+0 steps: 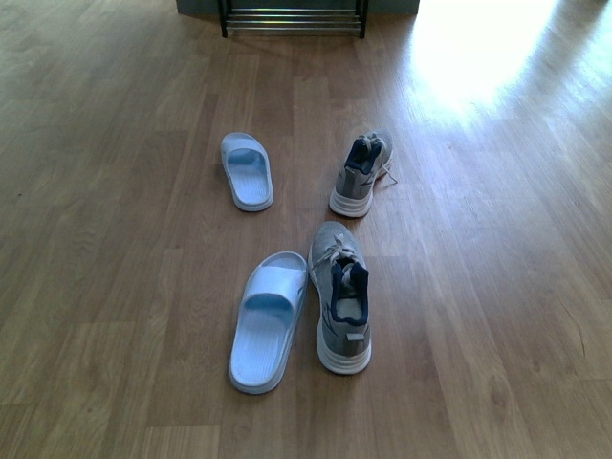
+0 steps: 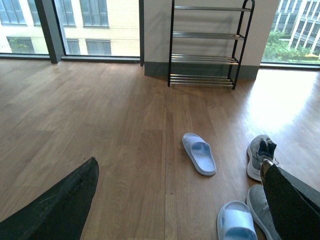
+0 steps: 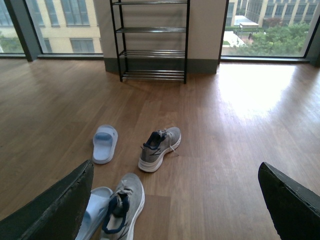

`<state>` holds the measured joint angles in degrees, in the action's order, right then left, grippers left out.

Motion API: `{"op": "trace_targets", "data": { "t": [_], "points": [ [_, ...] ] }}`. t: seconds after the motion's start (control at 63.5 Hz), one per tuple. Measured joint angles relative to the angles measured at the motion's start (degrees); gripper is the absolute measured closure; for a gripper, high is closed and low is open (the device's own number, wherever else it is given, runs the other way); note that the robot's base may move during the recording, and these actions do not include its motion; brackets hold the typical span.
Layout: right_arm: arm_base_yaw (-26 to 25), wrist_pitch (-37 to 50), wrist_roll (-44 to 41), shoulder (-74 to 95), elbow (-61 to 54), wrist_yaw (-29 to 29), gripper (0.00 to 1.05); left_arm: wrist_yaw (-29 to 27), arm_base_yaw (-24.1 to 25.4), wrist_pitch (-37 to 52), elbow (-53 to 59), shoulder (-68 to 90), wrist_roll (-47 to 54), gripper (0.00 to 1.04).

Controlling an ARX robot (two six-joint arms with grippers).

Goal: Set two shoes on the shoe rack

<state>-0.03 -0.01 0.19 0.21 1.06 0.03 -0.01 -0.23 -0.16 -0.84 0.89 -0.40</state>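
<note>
Front view: near slide (image 1: pixel 271 320) just beside near sneaker (image 1: pixel 342 296) on floor (image 1: pixel 115 287); far slide (image 1: pixel 248 170) and far sneaker (image 1: pixel 361 174) apart from each other, farther off. Rack (image 1: pixel 293 17) at far edge, well apart from all four. Left tool (image 2: pixel 179 162) spread wide, gripping nothing. Right tool (image 3: pixel 175 165) likewise spread, touching nothing.

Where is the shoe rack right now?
Front view: the rack stands at the top centre, far across the floor, beyond the far slide and far sneaker.
</note>
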Motion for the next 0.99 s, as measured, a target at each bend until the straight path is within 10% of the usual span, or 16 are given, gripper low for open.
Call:
{"op": "trace_targets", "data": {
  "t": [0.992],
  "points": [
    [-2.27,-4.66,-1.33,11.69,2.47,-4.07,0.09,0.00,0.00,0.00,0.00,0.00,0.00,0.09]
  ]
}}
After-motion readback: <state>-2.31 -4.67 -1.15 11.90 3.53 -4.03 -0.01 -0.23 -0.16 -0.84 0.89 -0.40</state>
